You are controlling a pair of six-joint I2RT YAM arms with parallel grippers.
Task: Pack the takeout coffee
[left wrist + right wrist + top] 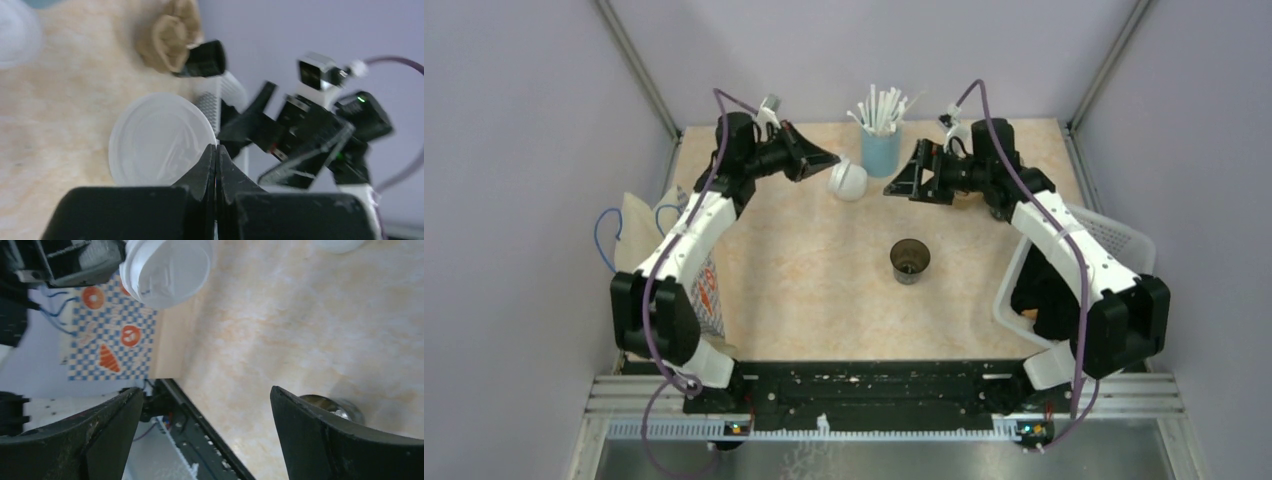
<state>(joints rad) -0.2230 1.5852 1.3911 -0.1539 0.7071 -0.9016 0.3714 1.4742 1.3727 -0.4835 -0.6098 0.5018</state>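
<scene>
The dark brown cup (911,260) stands upright and uncovered near the middle of the table; its rim (334,407) peeks out behind my right finger. My left gripper (832,161) is raised at the back of the table. It is shut on the rim of the round white lid (847,181), which hangs tilted above the table. In the left wrist view the fingertips (216,150) pinch the edge of the lid (157,140). My right gripper (894,187) faces it from the right, open wide with nothing between its fingers (206,390). The lid (167,270) also shows in the right wrist view.
A light-blue cup of white straws (881,148) stands at the back centre, just behind both grippers. A blue-checked paper bag (709,290) stands at the left edge. A white basket (1114,240) sits at the right under the right arm. A crumpled brown thing (172,35) lies near the basket.
</scene>
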